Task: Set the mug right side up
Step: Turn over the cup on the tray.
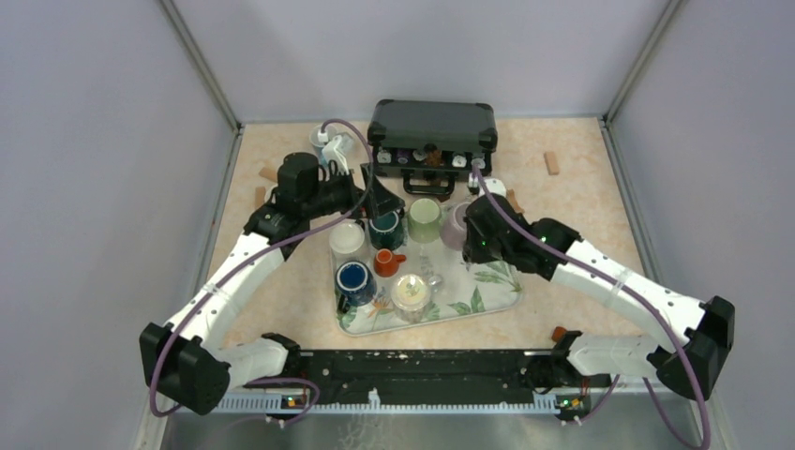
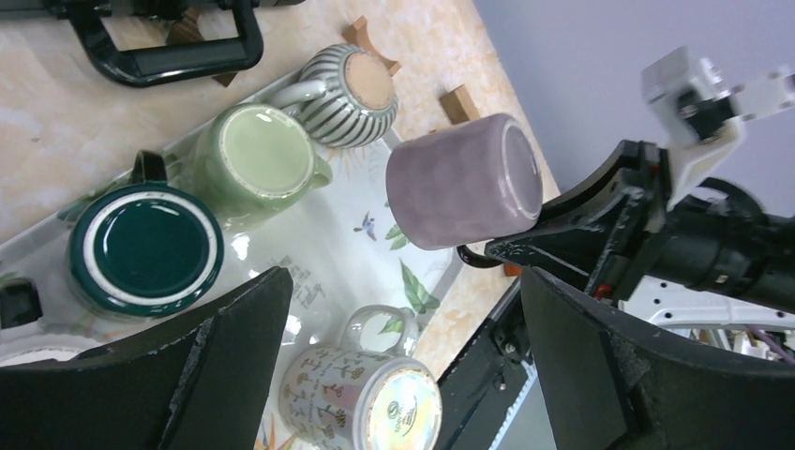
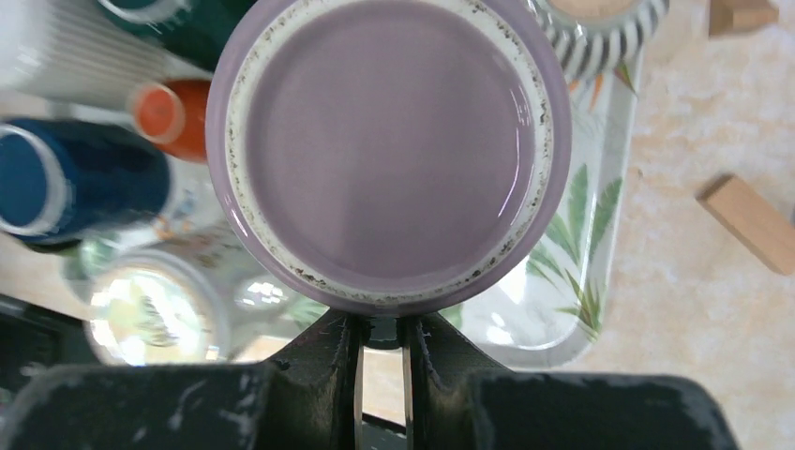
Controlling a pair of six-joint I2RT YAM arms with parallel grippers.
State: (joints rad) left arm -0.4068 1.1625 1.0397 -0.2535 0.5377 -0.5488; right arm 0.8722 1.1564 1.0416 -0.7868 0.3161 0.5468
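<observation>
A: Starting with the right gripper (image 3: pixel 380 342), what is held?
B: The lilac mug (image 3: pixel 389 150) is pinched at its handle between nearly closed fingers. It is held on its side above the right edge of the floral tray (image 1: pixel 487 295), base turned toward the wrist.
A: And the left gripper (image 2: pixel 403 281)?
B: Its claw is spread wide with nothing held, and is poised over the tray near the teal mug (image 2: pixel 145 246).

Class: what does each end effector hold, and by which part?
The right end effector grips the purple mug by its handle; the left end effector holds nothing.
</observation>
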